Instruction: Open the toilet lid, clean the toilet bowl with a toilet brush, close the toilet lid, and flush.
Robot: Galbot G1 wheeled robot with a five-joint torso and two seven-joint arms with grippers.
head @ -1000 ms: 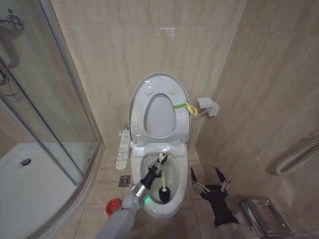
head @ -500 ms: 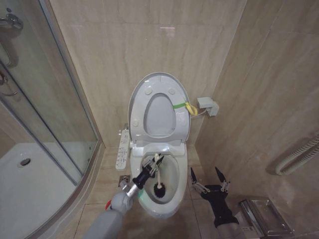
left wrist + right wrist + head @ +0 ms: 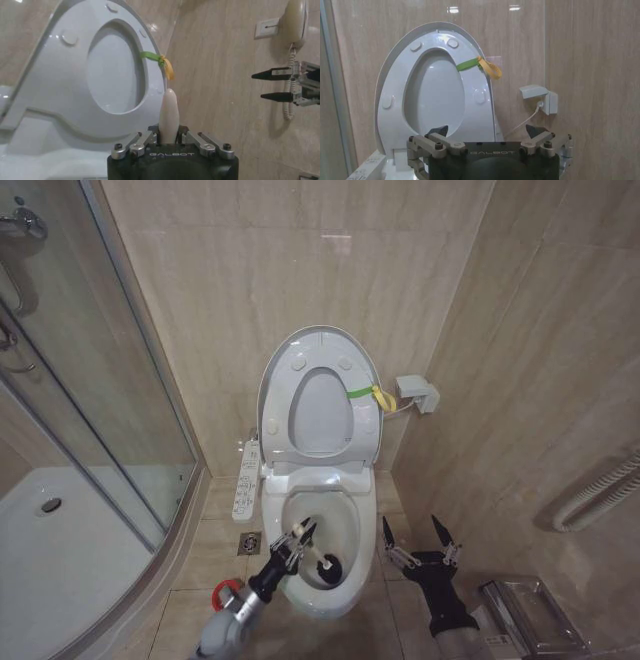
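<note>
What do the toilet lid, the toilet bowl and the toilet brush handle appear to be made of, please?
The toilet lid looks like glossy white moulded plastic, with a thin rim and moulded bumpers. The toilet bowl seems glazed ceramic: thick, smooth, shiny. The toilet brush handle, held in the left pincer, looks like smooth off-white plastic, though that is uncertain.

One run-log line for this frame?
lid: up | left gripper: shut on toilet brush, head in bowl | right gripper: open, idle beside toilet
</note>
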